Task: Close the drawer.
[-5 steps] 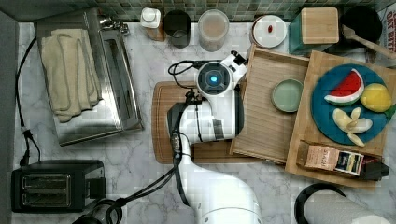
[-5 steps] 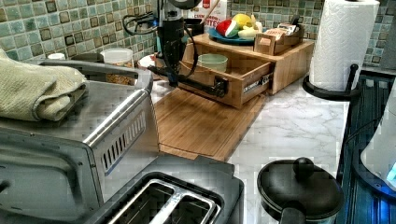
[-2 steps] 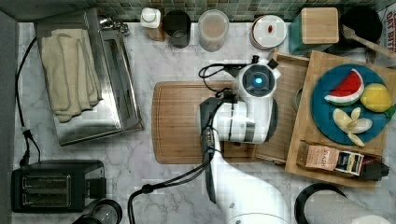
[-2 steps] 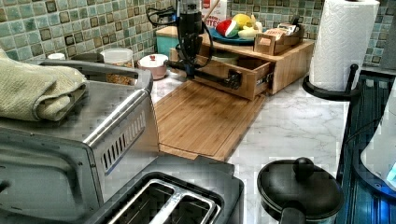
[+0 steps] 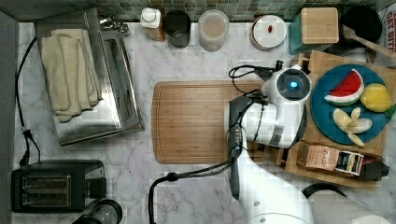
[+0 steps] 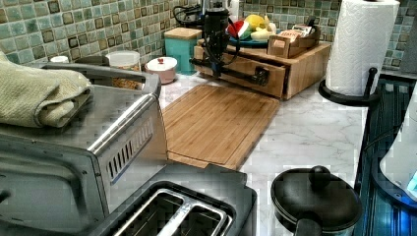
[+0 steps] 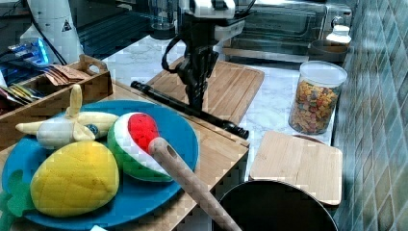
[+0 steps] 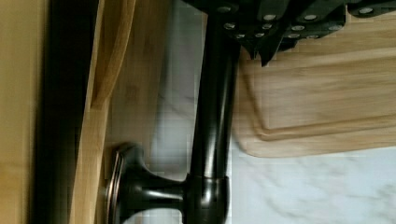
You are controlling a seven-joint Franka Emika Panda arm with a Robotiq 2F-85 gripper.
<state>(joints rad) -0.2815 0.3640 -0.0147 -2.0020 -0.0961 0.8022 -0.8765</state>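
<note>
The marble counter (image 5: 187, 186) carries the wooden cutting board (image 5: 196, 122), flat at its middle; beyond the board, at the top view's right, sits the wooden cabinet whose slab top (image 6: 300, 51) bears the blue fruit plate (image 7: 183, 139); the drawer (image 6: 253, 73) is pushed almost flush into that cabinet (a thin dark gap shows in the wrist view); the gripper (image 6: 215, 60) is shut and pushing against the drawer's black bar handle (image 8: 212, 116).

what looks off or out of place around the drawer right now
Nothing looks spilled or damaged. The drawer sits nearly shut under the fruit plate, and the gripper is at its black handle bar.
</note>
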